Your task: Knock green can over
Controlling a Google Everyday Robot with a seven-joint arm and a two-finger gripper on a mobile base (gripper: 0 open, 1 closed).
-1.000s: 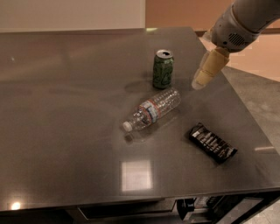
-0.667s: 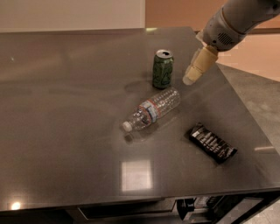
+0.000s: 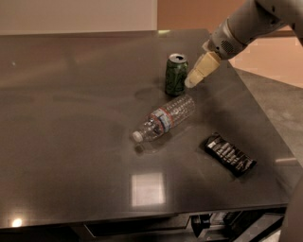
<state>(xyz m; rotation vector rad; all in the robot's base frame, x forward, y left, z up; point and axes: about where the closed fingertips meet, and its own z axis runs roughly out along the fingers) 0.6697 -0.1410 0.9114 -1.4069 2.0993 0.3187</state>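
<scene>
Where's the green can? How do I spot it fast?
Look at the big dark table, toward its far right part, where the robot's gripper hangs. The green can stands upright right beside the gripper, behind the clear bottle lying on its side. It's the only green thing, and the only one standing up.

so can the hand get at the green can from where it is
Probably yes: the hand is just beside the upright green can with nothing between them; the lying bottle is nearer the camera, off that path.

dark glossy table (image 3: 71,142), pale wall (image 3: 75,14) behind, grey floor (image 3: 277,101) at right.
</scene>
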